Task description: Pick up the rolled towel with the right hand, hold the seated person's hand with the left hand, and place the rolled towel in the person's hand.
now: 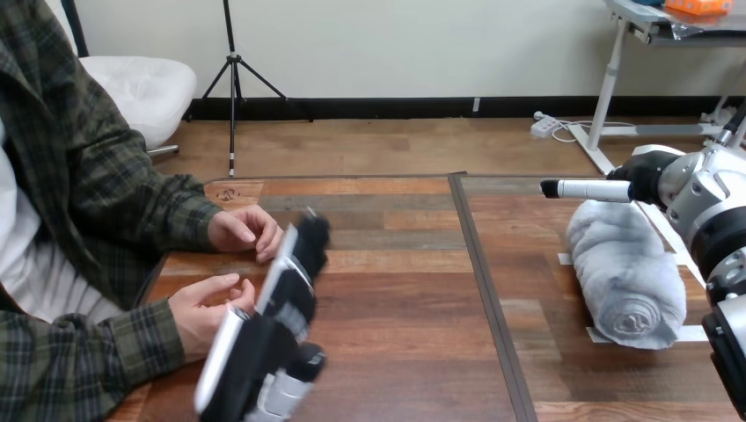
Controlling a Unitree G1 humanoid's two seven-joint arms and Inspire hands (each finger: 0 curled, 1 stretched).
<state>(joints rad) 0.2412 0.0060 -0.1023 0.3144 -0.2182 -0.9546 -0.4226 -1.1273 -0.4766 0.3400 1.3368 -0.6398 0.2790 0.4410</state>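
Left hand (264, 338) sits at lower left, fingers straight and holding nothing, just beside the person's lower hand (204, 309); we cannot tell whether they touch. Our right hand (649, 176), at the right edge, shows a straight finger over the towel (626, 277), which lies rolled on the table (396, 352).

Wooden table (396, 352) with dark dividing strip (490, 299), white tape marks (693, 333)

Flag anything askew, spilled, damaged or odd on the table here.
Nothing stands out. The rolled towel lies neatly rolled within white tape marks on the table; nothing is spilled or damaged.
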